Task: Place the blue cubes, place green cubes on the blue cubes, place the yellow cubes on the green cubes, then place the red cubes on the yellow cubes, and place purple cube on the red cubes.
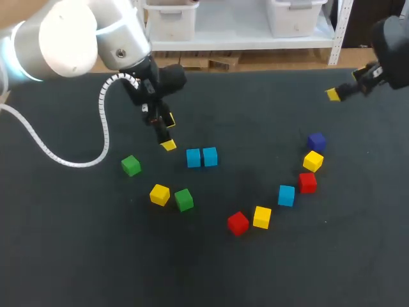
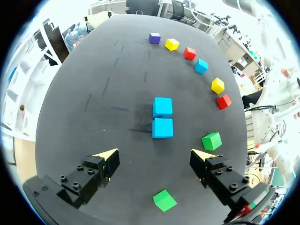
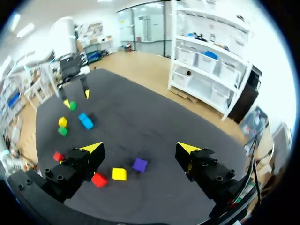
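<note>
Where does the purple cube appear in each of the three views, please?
Head view: purple cube on the right side, the farthest cube there.
Left wrist view: far ahead of the left gripper, beyond the blue pair.
Right wrist view: close ahead of the right gripper.
Shared landmark: the yellow cube right beside it in all three.
</note>
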Tool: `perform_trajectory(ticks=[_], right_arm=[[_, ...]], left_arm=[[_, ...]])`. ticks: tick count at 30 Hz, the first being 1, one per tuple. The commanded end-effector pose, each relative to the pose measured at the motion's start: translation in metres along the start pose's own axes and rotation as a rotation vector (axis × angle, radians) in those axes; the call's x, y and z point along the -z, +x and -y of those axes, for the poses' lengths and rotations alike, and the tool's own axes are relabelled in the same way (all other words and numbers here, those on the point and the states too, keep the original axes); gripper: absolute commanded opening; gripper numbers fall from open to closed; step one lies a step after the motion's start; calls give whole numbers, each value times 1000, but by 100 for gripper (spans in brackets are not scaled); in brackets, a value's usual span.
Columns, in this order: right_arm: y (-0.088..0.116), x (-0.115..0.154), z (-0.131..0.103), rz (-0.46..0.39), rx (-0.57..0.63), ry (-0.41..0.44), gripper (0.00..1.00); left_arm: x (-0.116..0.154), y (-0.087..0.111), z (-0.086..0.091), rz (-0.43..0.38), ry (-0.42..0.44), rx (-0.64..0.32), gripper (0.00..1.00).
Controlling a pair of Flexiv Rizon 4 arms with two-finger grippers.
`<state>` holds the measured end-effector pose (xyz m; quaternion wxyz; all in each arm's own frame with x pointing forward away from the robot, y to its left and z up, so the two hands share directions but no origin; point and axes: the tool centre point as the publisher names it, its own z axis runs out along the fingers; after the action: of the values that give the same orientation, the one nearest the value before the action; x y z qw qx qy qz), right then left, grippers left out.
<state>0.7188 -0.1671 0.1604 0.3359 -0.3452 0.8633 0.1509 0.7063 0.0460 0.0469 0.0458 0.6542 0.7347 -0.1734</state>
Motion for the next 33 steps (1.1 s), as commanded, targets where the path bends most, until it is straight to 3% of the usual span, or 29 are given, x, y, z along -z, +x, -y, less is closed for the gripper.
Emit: perform_trajectory(ticks=[1,8,11,15,33], right_arm=[[-2,13,13,-170,456,-457,100],[0,13,17,-207,545,-597,100],[1,10,17,-212,540,-604,100],[4,9,14,-204,516,-678,100],[4,9,14,-204,516,-678,100]], left_arm=[[0,1,1,2,-3,-2,100],[0,1,1,2,-3,-2,100],[0,1,1,2,-3,-2,100],[0,1,1,2,-3,-2,100],[0,1,1,2,-3,-2,100]])
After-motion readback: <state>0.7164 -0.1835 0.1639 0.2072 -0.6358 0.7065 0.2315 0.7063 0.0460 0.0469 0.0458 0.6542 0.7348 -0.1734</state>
